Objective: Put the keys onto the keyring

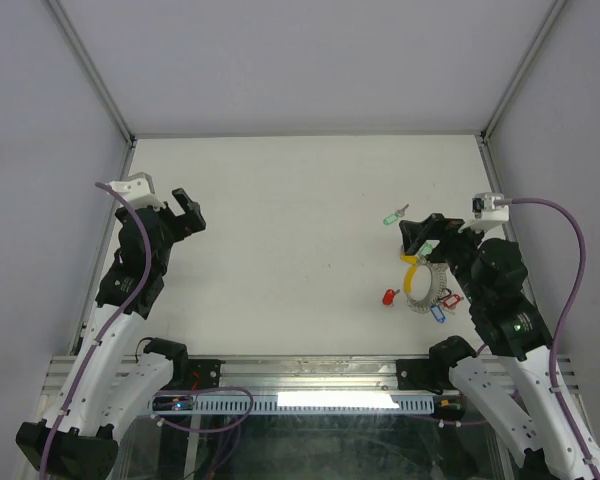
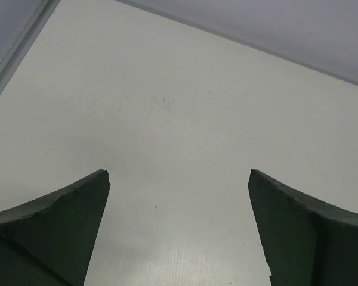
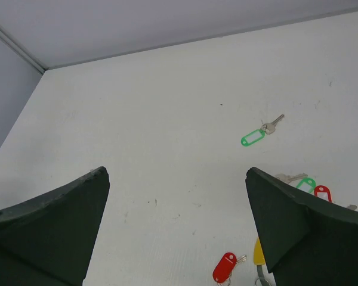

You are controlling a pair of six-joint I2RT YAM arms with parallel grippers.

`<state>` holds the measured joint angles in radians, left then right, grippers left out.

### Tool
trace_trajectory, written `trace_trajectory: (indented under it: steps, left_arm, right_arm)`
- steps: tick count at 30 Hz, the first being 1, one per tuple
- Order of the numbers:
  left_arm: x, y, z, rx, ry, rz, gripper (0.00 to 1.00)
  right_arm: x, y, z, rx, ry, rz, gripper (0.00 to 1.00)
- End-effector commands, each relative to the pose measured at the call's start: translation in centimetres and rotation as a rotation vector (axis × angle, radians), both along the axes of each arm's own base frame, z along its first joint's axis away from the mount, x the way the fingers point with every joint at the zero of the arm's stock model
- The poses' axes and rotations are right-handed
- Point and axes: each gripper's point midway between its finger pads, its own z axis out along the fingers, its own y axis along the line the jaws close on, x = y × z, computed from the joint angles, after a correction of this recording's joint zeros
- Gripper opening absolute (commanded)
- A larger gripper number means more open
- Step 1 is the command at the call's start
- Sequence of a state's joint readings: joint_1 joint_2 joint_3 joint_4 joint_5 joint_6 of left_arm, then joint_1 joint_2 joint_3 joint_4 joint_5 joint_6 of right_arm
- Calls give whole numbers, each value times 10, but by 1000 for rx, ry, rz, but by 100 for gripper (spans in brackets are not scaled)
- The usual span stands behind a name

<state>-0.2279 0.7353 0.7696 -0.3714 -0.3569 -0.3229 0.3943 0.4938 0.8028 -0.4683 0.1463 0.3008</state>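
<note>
keyring (image 1: 423,303) partly under right arm (image 1: 495,275), yellow-tagged key (image 3: 258,253) half hidden

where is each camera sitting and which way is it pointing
Top external: above and behind the bases, looking down on the table; both arms show, with the left end effector and right end effector.
Left wrist: on the left arm, facing bare table and a grey wall; left fingers frame the bottom.
Right wrist: on the right arm, facing the green-tagged key and red-tagged key; right fingers show.
Shared: top external and right wrist both see those two keys.
</note>
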Motion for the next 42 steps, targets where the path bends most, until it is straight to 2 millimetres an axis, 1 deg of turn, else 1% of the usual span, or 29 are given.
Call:
trace_trajectory:
  steps: [1, 7, 12, 16, 19, 22, 24, 25, 27, 30, 33, 36, 38, 42]
  left_arm:
    - [6, 1, 15, 16, -59, -6, 99]
    - [6, 6, 15, 36, -80, 17, 99]
    - [9, 4, 13, 45, -75, 4, 99]
    - [10, 4, 13, 61, -71, 0, 99]
    - [11, 3, 13, 75, -67, -12, 99]
    - [13, 2, 11, 82, -56, -21, 99]
    - [14, 1, 7, 81, -44, -23, 99]
    - [15, 1, 6, 79, -40, -22, 99]
    - [17, -1, 0, 79, -24, -25, 99]
    - [19, -3, -4, 80, -4, -34, 99]
    - [20, -4, -6, 81, 7, -42, 99]
    - [21, -10, -8, 73, 13, -72, 99]
    - [21, -12, -9, 69, 16, -85, 99]
    - [22, -15, -9, 66, 19, -96, 99]
  right_arm:
    - [3, -3, 23, 25, -68, -18, 100]
    - [6, -7, 23, 16, -59, -46, 100]
    - [17, -7, 23, 22, -24, -78, 100]
    - [25, 11, 22, -2, 26, 1, 100]
    - [32, 23, 10, -41, 112, 54, 100]
    - [33, 31, -9, -72, 221, 93, 99]
    - [35, 35, -26, -75, 298, 102, 96]
    - [36, 34, -36, -74, 347, 81, 94]
    - [37, 31, -60, -78, 464, 28, 91]
    - [33, 22, -105, -108, 670, -69, 88]
    - [28, 19, -141, -116, 821, -128, 78]
    - [30, 17, -167, -73, 873, -165, 75]
    - [37, 14, -179, -12, 878, -179, 75]
    - [46, -7, -198, 41, 910, -261, 75]
